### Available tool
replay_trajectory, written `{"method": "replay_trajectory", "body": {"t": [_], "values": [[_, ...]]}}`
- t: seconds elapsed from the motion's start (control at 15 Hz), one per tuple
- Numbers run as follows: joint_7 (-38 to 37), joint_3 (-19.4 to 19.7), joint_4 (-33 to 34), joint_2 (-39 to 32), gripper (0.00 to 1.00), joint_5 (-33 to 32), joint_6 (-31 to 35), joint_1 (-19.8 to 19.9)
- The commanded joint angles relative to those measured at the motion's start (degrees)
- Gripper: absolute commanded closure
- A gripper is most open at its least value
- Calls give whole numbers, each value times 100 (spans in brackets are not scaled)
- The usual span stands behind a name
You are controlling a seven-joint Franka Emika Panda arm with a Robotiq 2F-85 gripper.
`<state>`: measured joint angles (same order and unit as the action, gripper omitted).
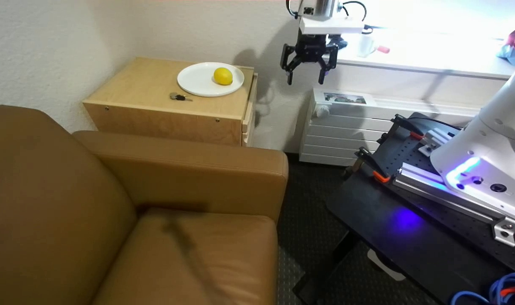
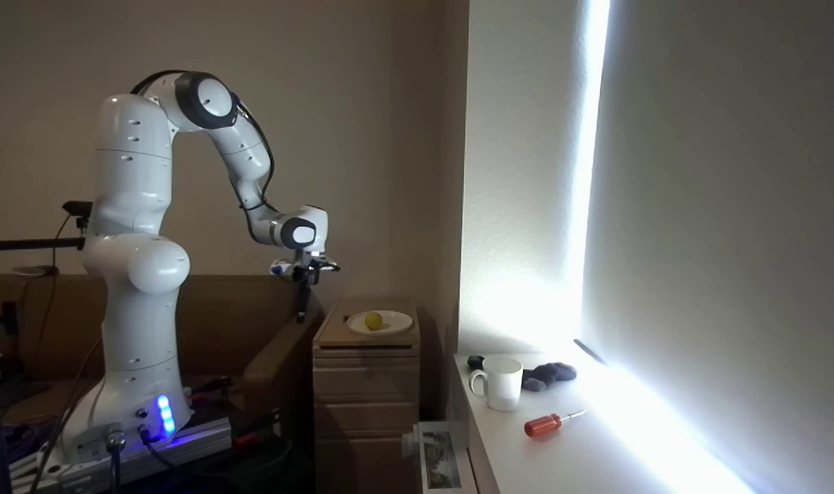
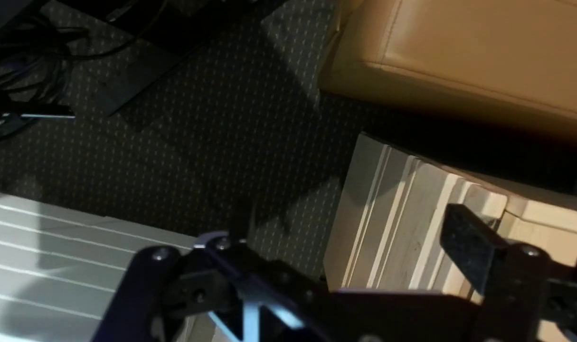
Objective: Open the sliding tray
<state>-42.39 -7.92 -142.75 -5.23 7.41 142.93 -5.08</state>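
Note:
The light wooden side cabinet (image 1: 160, 123) stands in the corner and also shows in an exterior view (image 2: 366, 387). The sliding tray (image 2: 366, 353) appears as a thin front edge just under the cabinet's top, pushed in; its flat face is hidden. Its edge also shows along the cabinet front in an exterior view (image 1: 250, 101). My gripper (image 1: 306, 81) is open and empty, pointing down, in the air off the cabinet's front side and above its top. In the wrist view my spread fingers (image 3: 350, 223) frame the cabinet's stacked drawer fronts (image 3: 402, 223), touching nothing.
A white plate (image 1: 198, 80) with a yellow lemon (image 1: 223, 76) and keys (image 1: 180, 97) lie on the cabinet. A brown sofa armrest (image 1: 189, 169) adjoins it. A white radiator (image 1: 338, 135) and a windowsill with a mug (image 2: 502, 384) and red screwdriver (image 2: 543, 425) are nearby.

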Motion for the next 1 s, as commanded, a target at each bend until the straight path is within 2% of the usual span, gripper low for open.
{"method": "replay_trajectory", "body": {"t": [0.0,0.33,0.4,0.47,0.67,0.8,0.93], "values": [[-308,12,282,-800,0,676,742,-189],[-685,76,624,-1568,0,1249,1820,-352],[-301,-155,678,-1613,0,1464,1618,-210],[-543,78,502,-1384,0,1218,1598,-373],[-442,0,636,-1573,0,1371,1595,-378],[-1096,596,685,-1850,0,655,1978,-861],[-1536,1041,852,-2214,0,164,2419,-1177]]}}
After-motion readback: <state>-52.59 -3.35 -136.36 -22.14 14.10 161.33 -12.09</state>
